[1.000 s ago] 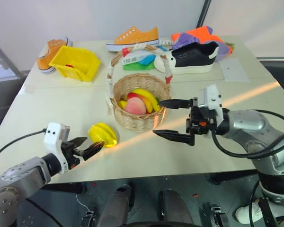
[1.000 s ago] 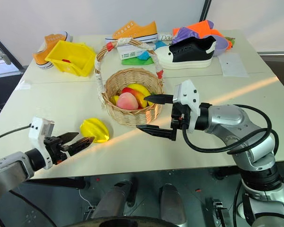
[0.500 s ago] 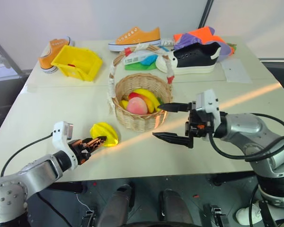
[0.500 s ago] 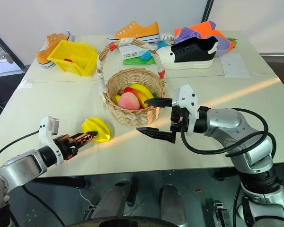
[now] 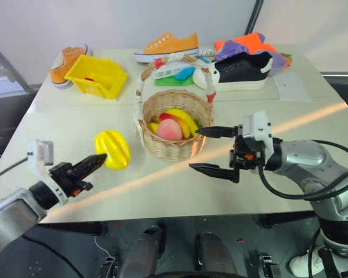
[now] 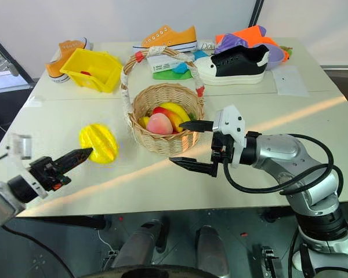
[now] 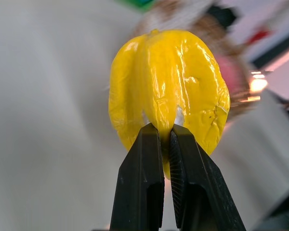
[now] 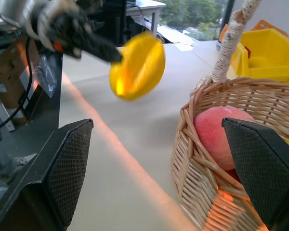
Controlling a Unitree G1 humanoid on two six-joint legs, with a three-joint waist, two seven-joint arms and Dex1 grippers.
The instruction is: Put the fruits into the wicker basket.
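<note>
Below and left of centre, left arm reaching in low from the table's near-left edge, forearm angled toward the middle of the table, left gripper pointing roughly level. Black fingers pressed together, pinching a thin ridge at the lower rim of the star fruit; fruit lifted clear of the tabletop, left of the wicker basket and apart from it. Bright yellow, glossy, deeply ridged along its length, seen side-on in the left wrist view, with small dents in the skin. Right arm bent across from the right, right gripper level and pointing left, fingers spread wide with nothing between them, upper tip just beside the basket's right rim, lower tip over bare table in front of it. Basket round, tan, woven, tall arched handle wrapped in white with red bands; inside, peach, pink and fuzzy, resting against other yellow and red fruit. Behind the basket, yellow bin, orange shoe, black-and-white shoe, second orange shoe at far left.
</note>
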